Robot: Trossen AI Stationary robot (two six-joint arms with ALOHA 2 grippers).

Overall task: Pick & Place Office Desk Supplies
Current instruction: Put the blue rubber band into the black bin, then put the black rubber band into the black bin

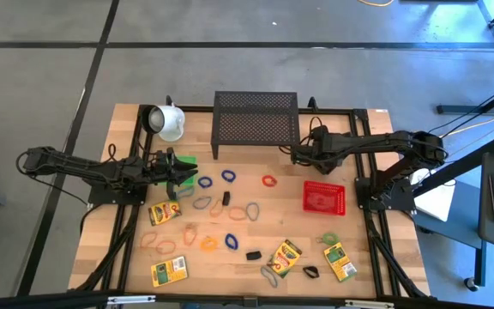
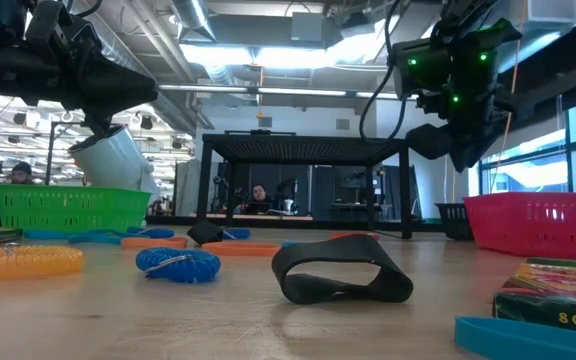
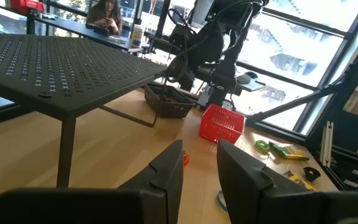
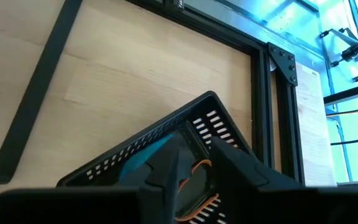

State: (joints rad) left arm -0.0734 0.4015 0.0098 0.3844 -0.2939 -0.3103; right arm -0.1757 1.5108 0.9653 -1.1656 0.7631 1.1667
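Hovering over a small black basket [image 4: 166, 155], right end effector [image 4: 194, 163] slightly spread, empty; left end effector [image 3: 199, 163] likewise parted.

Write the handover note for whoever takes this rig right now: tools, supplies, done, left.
Right tool: jaws slightly apart, nothing seen gripped, over the small black basket, which holds orange bands.
Left tool: jaws apart, empty, beside the green basket.
Supplies: rubber bands, black clips and crayon boxes lie scattered on the table; the red basket sits right of them.
Done: some bands binned.
Left: nearly everything on the table.
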